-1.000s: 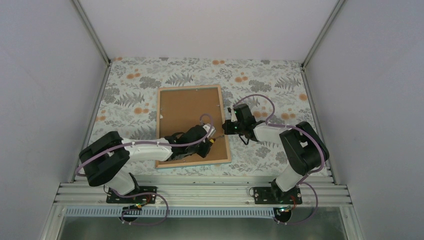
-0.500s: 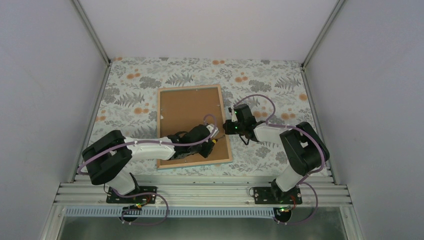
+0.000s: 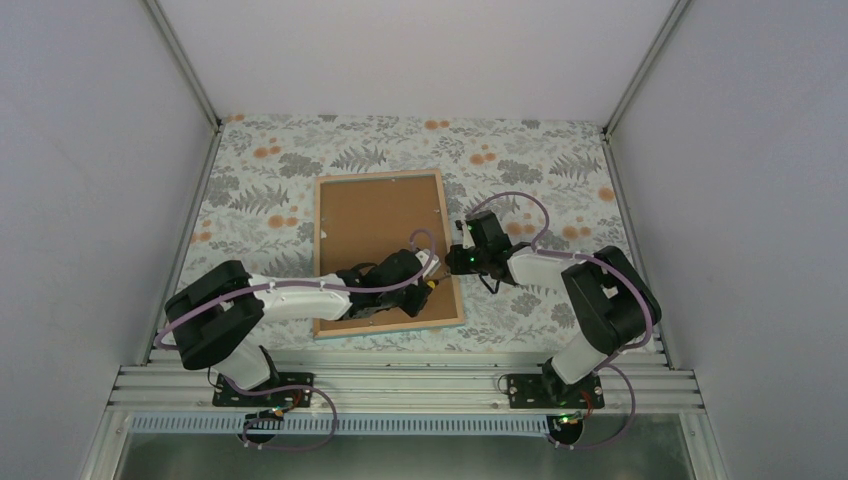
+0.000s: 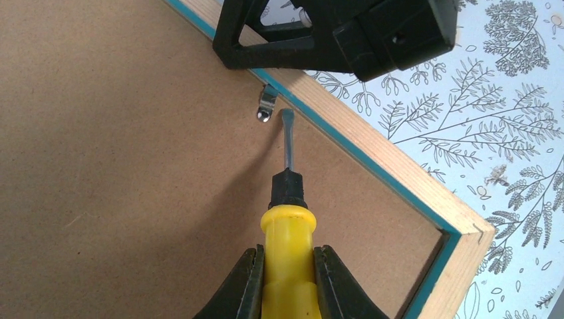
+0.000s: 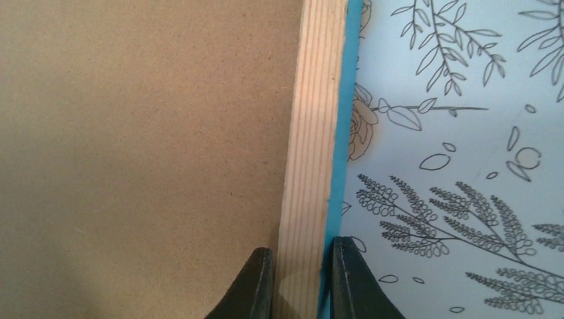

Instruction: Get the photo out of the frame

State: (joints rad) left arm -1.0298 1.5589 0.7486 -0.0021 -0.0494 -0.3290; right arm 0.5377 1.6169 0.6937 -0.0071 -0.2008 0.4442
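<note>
The right gripper (image 5: 300, 279) pinches the frame (image 5: 312, 133) rim between its jaws. The left gripper (image 4: 287, 282) clamps a screwdriver (image 4: 288, 226), tip ahead at a clip (image 4: 267, 104). The photo (hidden under the backing board (image 4: 133, 166)) is probably thin, floppy; lift by an edge.

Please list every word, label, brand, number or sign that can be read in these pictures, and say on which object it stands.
None: no view shows any readable text.
The frame lies face down; its wood rim, the backing board and the yellow handle of the screwdriver are bare.
The tablecloth carries only plant drawings, no letters or numbers.
</note>
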